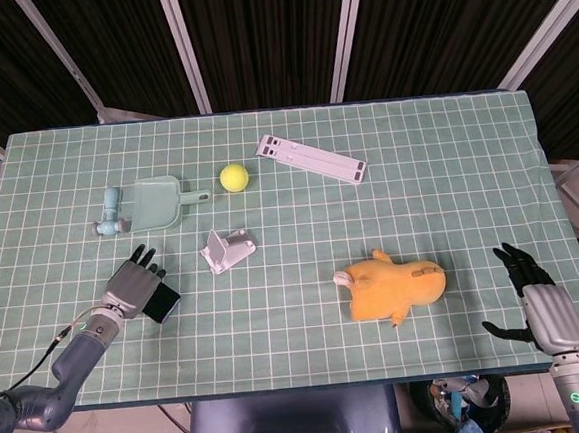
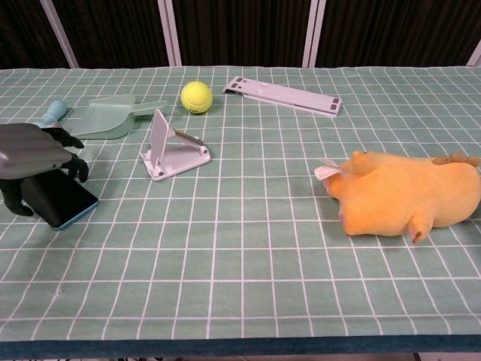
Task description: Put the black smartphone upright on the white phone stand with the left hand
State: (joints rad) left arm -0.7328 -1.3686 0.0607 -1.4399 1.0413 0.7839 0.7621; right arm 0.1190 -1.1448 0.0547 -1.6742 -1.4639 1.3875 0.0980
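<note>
The black smartphone (image 2: 66,203) lies flat on the green checked cloth at the left; a large part of it shows past my left hand (image 1: 131,282). That hand (image 2: 34,147) covers part of the phone, its fingers curled over the far edge and its thumb against the near left edge, gripping it. The white phone stand (image 1: 228,249) sits to the right of the hand, apart from it, with its back plate tilted up (image 2: 171,150). My right hand (image 1: 537,302) hovers at the table's front right corner, fingers spread and holding nothing.
Behind the left hand lie a pale green dustpan (image 1: 158,202) and a blue brush (image 1: 111,212). A yellow tennis ball (image 2: 196,96) and a long white bar (image 2: 285,94) are at the back. An orange plush toy (image 2: 406,195) lies to the right.
</note>
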